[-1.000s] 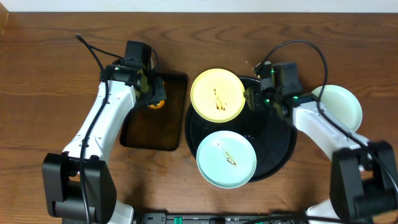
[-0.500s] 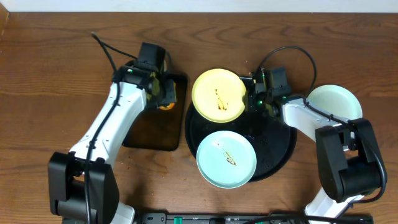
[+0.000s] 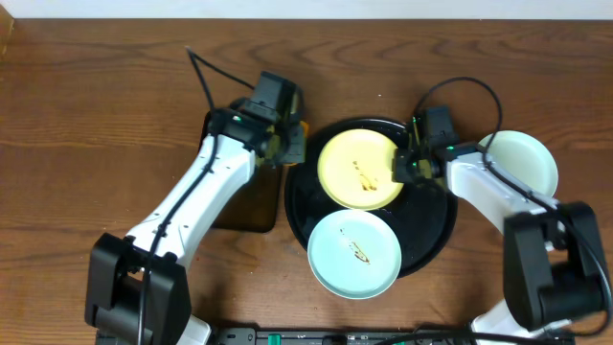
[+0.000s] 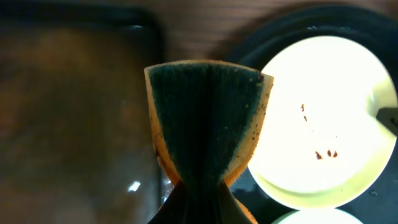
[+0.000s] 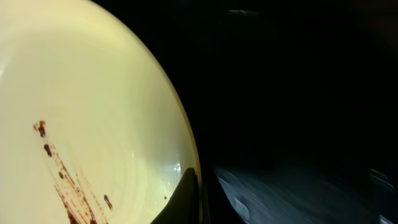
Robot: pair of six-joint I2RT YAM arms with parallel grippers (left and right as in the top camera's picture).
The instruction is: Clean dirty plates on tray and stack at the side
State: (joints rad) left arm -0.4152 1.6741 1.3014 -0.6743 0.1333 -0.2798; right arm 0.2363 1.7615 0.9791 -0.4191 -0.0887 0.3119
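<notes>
The pale yellow plate (image 3: 361,170) with brown smears lies on the round black tray (image 3: 436,225); it also shows in the left wrist view (image 4: 323,118) and the right wrist view (image 5: 81,124). My right gripper (image 3: 402,168) is shut on the yellow plate's right rim (image 5: 196,186). A mint-white smeared plate (image 3: 353,254) lies on the tray's front, overhanging the rim. Another mint-white plate (image 3: 522,161) lies on the tabletop at the right. My left gripper (image 3: 284,144) is shut on an orange sponge with a dark green scrubbing face (image 4: 205,118), just left of the yellow plate.
A rectangular dark brown tray (image 3: 244,196) lies left of the black tray, under my left arm; it fills the left half of the left wrist view (image 4: 74,118). Bare wood-grain tabletop (image 3: 86,144) lies to the far left and right.
My left gripper has carried the sponge rightward from over the brown tray to the black tray's edge. My right gripper has pulled the yellow plate rightward, fully onto the black tray.
</notes>
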